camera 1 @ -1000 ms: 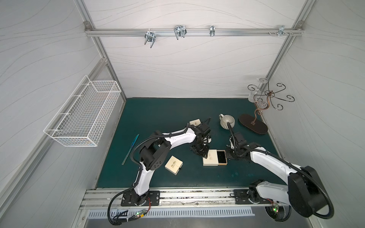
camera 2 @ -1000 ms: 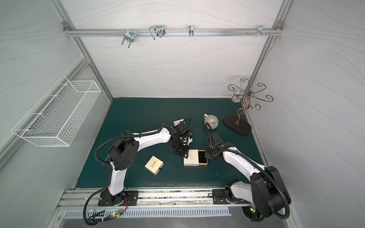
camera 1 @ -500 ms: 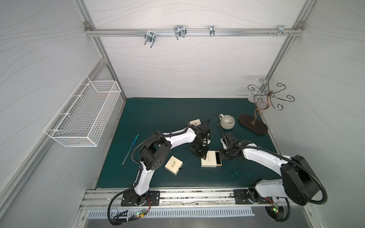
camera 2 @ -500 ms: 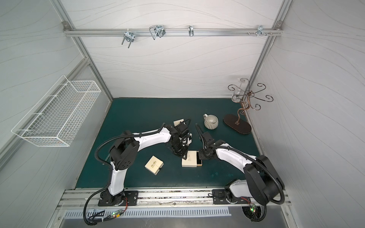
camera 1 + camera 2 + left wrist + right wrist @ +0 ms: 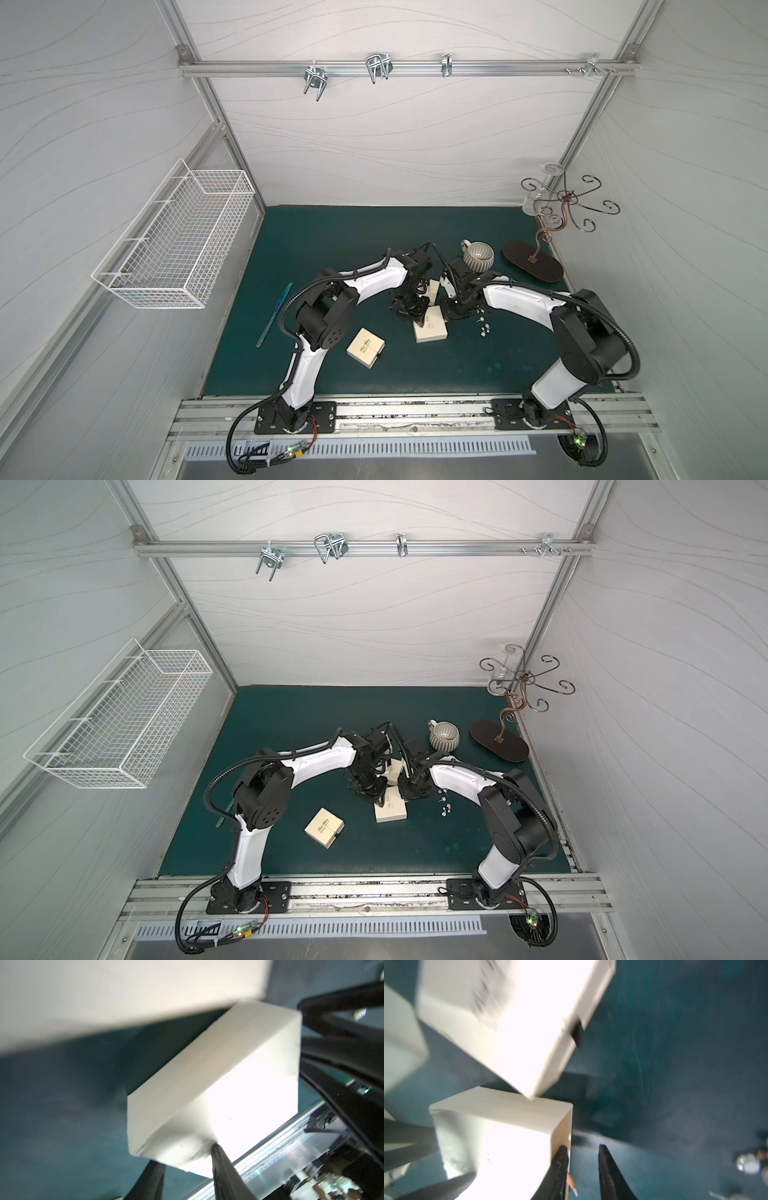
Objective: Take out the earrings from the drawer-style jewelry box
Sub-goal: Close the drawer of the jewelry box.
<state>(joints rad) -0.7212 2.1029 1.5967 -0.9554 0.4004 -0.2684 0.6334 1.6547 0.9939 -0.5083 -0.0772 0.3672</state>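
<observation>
**Drawer pushed in, earrings (image 5: 484,330) left out on the mat (image 5: 332,257)**

A second ago the jewelry box (image 5: 432,331) had its drawer pulled out toward my right gripper (image 5: 582,1147), its dark inside showing. That gripper has since swept in against that end. In both top views the box now reads as one closed cream block, nudged a little toward my left gripper (image 5: 185,1155). I cannot tell whether the drawer is fully seated.

My left jaws are clamped on the box's nearest corner, steadying it. My right jaws stand slightly parted with only bare mat between them. One finger (image 5: 560,1165) rests at the box's end, gripping nothing.

The earrings lie loose on the mat behind my right jaws, on the side away from the box and apart from it. I judge this box emptied. A second cream box (image 5: 365,353) sits out past my left jaws, and I cannot see what it holds.
</observation>
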